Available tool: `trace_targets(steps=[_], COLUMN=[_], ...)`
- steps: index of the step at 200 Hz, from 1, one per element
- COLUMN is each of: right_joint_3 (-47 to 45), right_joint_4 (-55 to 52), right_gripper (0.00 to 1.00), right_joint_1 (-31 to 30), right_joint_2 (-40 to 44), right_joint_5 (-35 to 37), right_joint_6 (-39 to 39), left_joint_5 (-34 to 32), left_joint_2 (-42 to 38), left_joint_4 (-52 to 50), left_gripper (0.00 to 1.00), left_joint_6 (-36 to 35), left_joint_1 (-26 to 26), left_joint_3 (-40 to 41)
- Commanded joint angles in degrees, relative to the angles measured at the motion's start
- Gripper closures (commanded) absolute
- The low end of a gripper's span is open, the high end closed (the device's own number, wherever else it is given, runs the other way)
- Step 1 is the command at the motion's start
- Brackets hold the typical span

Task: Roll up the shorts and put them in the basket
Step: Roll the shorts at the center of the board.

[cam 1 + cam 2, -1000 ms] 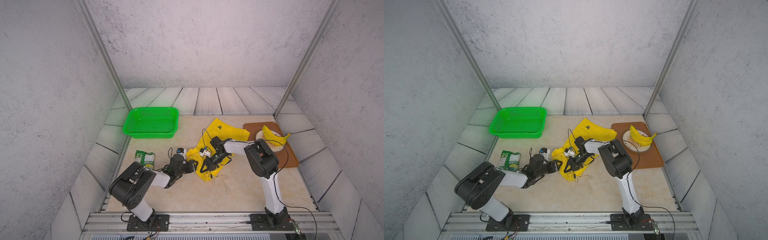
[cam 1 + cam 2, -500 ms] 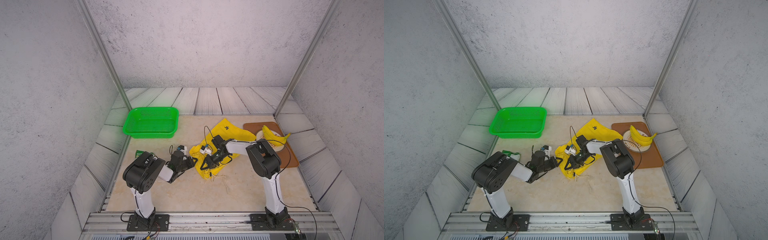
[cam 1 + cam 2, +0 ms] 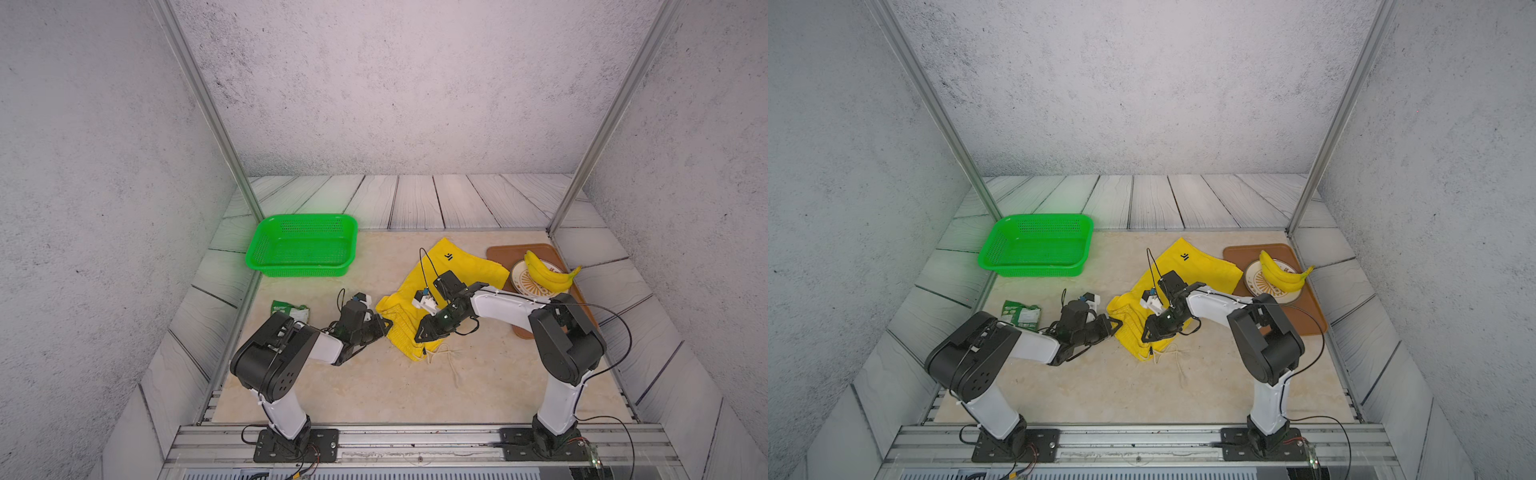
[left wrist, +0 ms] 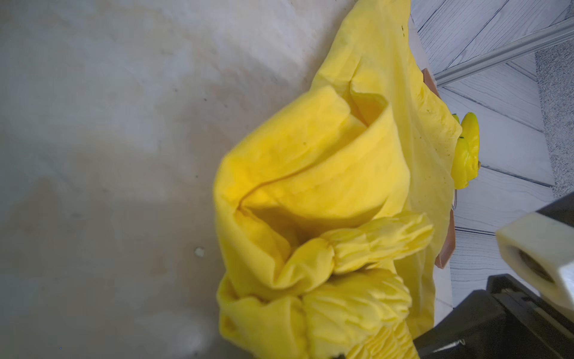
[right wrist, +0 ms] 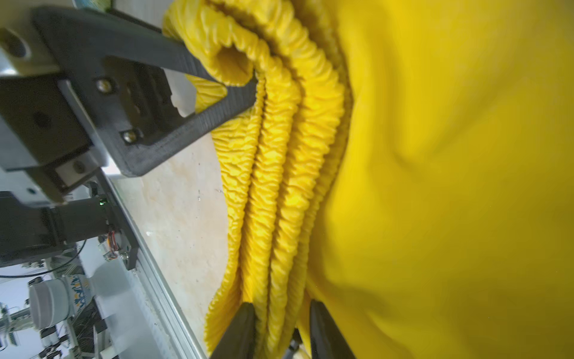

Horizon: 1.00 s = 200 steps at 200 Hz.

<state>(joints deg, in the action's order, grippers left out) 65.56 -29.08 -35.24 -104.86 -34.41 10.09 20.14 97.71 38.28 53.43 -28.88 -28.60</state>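
Starts, low in the middle of both top views, on the smooth beige table, with the whitish drawstring, thin and loose, trailing out of the cloth. Just above it, clamps the left gripper tight on the left corner of the shorts, probably to anchor that end for the roll. Sets the right gripper at the same ribbed waistband with jaws apart, black fingers on both sides of the elastic ridges, seemingly not pressing. Leaves the bright yellow, soft shorts crumpled at frame centre, not yet rolled, far leg flat toward the brown tray. Higher up, has the glossy curved bananas at right and the green mesh basket at left, both apart from the work.
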Motion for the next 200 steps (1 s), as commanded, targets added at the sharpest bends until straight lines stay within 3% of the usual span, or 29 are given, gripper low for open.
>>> trace_targets(steps=[1,28,58,89,141,200], right_joint_3=[-1.66,-2.57,-4.09,-6.3,-7.72,-6.31], right_joint_4=[-3.61,-3.08,-1.3,1.18,3.11,8.01], right_gripper=[0.67,0.69,0.7,0.68,0.52,0.4], right_joint_1=[-1.58,-2.19,-3.17,-5.57,-19.19,-30.67], right_joint_2=[2.11,3.4,4.93,13.85,23.42,16.88], right_joint_5=[9.84,18.07,20.31,25.7,39.41,45.99], right_joint_6=[0.11,0.57,1.24,0.58,-5.76,-8.89], left_joint_5=[-4.72,-5.43,-6.42,-7.36,-7.59,-6.44], left_joint_2=[-1.56,-4.44,-7.76,-10.44,-12.87,-13.95], left_joint_4=[-5.85,-10.09,-18.01,-27.13,-33.8,-38.41], left_gripper=[1.0,1.0,1.0,1.0,1.0,1.0], left_joint_6=[1.22,1.56,2.1,2.33,3.78,5.28], left_joint_1=[1.37,1.29,1.02,0.85,0.87,0.85], left_joint_3=[1.33,1.06,-0.52,-3.33,-5.33,-7.52])
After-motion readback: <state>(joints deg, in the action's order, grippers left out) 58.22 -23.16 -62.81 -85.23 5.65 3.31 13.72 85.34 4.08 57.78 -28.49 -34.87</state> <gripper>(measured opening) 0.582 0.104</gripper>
